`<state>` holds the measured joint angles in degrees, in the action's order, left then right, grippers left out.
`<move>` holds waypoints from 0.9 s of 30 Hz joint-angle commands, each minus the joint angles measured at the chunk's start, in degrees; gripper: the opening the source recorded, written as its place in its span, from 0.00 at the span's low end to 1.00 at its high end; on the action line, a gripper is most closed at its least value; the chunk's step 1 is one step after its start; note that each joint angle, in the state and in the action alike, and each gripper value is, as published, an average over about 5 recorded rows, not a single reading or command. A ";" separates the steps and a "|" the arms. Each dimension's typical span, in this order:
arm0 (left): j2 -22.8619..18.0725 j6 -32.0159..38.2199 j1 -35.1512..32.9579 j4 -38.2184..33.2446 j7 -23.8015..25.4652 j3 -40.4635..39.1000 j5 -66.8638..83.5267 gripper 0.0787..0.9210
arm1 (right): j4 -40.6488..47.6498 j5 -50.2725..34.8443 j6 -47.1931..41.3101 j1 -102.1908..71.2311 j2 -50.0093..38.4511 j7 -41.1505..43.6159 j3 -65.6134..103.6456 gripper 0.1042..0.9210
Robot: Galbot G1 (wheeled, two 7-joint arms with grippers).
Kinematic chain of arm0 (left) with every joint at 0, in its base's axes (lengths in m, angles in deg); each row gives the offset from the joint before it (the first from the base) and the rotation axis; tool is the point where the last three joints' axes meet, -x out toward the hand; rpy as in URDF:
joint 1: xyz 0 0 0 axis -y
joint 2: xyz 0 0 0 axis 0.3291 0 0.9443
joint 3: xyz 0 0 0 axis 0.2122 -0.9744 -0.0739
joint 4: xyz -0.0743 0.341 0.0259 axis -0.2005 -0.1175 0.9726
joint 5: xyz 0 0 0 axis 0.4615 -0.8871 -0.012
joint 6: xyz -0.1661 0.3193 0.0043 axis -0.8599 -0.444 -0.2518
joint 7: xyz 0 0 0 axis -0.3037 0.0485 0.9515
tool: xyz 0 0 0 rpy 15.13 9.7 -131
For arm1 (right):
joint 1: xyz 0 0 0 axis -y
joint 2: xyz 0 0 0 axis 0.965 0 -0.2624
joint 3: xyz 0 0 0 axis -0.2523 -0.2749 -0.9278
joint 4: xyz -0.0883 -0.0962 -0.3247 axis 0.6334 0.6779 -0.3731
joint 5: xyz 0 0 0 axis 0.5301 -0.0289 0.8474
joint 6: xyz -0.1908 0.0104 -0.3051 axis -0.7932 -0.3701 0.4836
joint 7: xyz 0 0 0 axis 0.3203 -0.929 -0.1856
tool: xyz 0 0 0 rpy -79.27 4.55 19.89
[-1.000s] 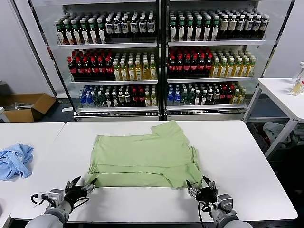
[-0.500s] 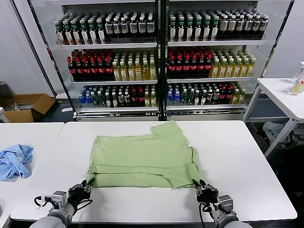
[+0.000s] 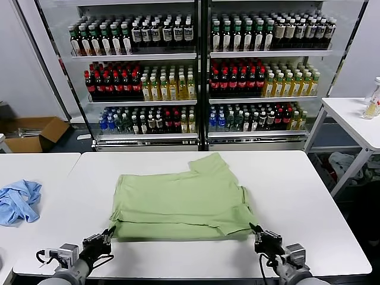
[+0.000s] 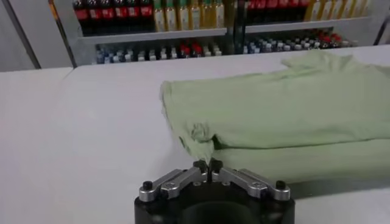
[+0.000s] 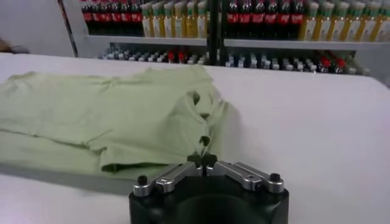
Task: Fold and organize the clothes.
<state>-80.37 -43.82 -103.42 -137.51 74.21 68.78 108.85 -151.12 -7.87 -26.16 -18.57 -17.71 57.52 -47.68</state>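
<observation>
The light green shirt (image 3: 178, 199) lies flat and partly folded on the white table (image 3: 309, 196), one sleeve pointing to the far side. My left gripper (image 3: 110, 233) sits at the shirt's near left corner, and in the left wrist view this gripper (image 4: 207, 164) is shut on a bunched bit of the shirt (image 4: 286, 109). At the near right corner my right gripper (image 3: 256, 229) is likewise shut; the right wrist view has its tips (image 5: 201, 159) pinching the edge of the shirt (image 5: 91, 109). The chest print is hidden.
A crumpled light blue cloth (image 3: 18, 200) lies on the neighbouring table to the left. Shelves of bottled drinks (image 3: 202, 77) stand behind, a cardboard box (image 3: 35, 132) sits on the floor at far left, and another white table (image 3: 356, 119) stands at right.
Both grippers went from open to shut on the shirt's near corners and drew back slightly toward the table's front edge. The near hem now lies straighter.
</observation>
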 commanded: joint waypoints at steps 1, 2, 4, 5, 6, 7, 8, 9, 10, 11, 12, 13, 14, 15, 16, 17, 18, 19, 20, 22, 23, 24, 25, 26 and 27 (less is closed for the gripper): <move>0.03 0.10 -7.29 -6.62 0.06 0.60 -0.33 0.01 | -5.17 0.23 0.19 -7.59 -0.81 0.91 5.03 0.01; 0.09 0.27 -8.15 -6.90 0.11 0.64 -0.75 0.01 | -5.74 0.91 0.41 -8.65 -0.55 1.02 5.22 0.01; 0.16 0.70 -9.65 -7.05 0.19 0.69 -1.65 0.01 | -6.54 2.10 0.75 -10.11 -0.04 1.11 5.35 0.01; 0.17 0.92 -10.17 -6.98 0.19 0.70 -2.03 0.01 | -6.73 2.64 0.90 -10.59 0.19 1.12 5.36 0.01; 0.15 1.11 -10.64 -6.91 0.18 0.69 -2.33 0.01 | -6.89 3.19 1.07 -11.07 0.37 1.13 5.39 0.01; 0.11 1.24 -11.11 -6.86 0.16 0.68 -2.60 0.01 | -6.96 3.68 1.23 -11.44 0.51 1.13 5.43 0.01; 0.05 1.32 -11.58 -6.87 0.14 0.64 -2.86 0.01 | -7.02 4.11 1.39 -11.83 0.66 1.14 5.48 0.01; -0.03 1.36 -12.02 -6.95 0.14 0.57 -3.13 0.01 | -7.05 4.42 1.50 -12.12 0.80 1.14 5.52 0.01; -0.11 1.38 -12.48 -7.07 0.11 0.48 -3.52 0.01 | -7.09 4.68 1.59 -12.38 0.98 1.14 5.48 0.01; -0.20 1.36 -12.89 -7.21 0.06 0.37 -3.98 0.01 | -7.13 4.87 1.63 -12.59 1.14 1.15 5.41 0.01; -0.28 1.26 -13.17 -7.36 -0.07 0.25 -4.50 0.01 | -7.16 5.12 1.65 -12.75 1.32 1.12 5.26 0.01; -0.32 1.11 -13.33 -7.47 -0.27 0.16 -5.05 0.01 | -7.17 5.47 1.61 -12.88 1.49 0.96 5.06 0.01; -0.33 0.94 -13.39 -7.57 -0.49 0.13 -5.50 0.03 | -7.18 5.92 1.54 -12.97 1.62 0.73 4.86 0.02; -0.29 0.78 -13.29 -7.66 -0.74 0.21 -5.82 0.04 | -7.19 6.34 1.44 -13.01 1.67 0.53 4.80 0.03; -0.21 0.63 -13.11 -7.74 -0.94 0.39 -6.03 0.06 | -7.23 6.72 1.33 -13.05 1.69 0.36 4.84 0.06; -0.11 0.53 -12.87 -7.88 -1.07 0.66 -6.10 0.09 | -7.30 7.00 1.22 -13.08 1.63 0.25 5.03 0.09; 0.00 0.46 -12.58 -8.08 -1.12 1.07 -6.05 0.12 | -7.46 7.14 1.16 -13.09 1.47 0.37 5.48 0.12; 0.11 0.38 -12.24 -8.44 -1.16 1.56 -5.98 0.15 | -7.75 7.15 1.13 -13.08 1.23 0.68 6.16 0.16; 0.19 0.27 -11.92 -8.91 -1.15 2.07 -5.91 0.19 | -8.11 7.08 1.11 -13.04 0.97 0.96 6.92 0.19; 0.30 0.02 -11.05 -10.10 -1.12 3.11 -5.75 0.26 | -9.12 6.68 1.08 -12.77 0.34 1.51 8.75 0.27; 0.35 -0.13 -10.54 -10.72 -1.10 3.56 -5.62 0.30 | -9.70 6.21 1.05 -12.39 0.00 1.63 9.61 0.30; 0.41 -0.25 -9.95 -11.33 -1.08 3.98 -5.39 0.33 | -10.21 5.61 1.00 -11.93 -0.29 1.60 10.29 0.33; 0.50 -0.32 -9.20 -11.84 -1.04 4.35 -4.99 0.36 | -10.70 4.70 0.92 -11.20 -0.64 1.48 10.94 0.37; 0.66 -0.36 -8.43 -12.28 -1.03 4.66 -4.27 0.40 | -11.04 3.66 0.80 -10.24 -0.96 1.29 11.38 0.40; 0.86 -0.33 -7.38 -12.54 -1.03 4.88 -3.31 0.43 | -11.16 2.51 0.62 -8.96 -1.32 1.06 11.65 0.44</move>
<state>-79.47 -43.90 -112.36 -147.30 73.37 71.86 104.95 -159.86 -4.49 -25.95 -27.21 -18.51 58.10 -39.38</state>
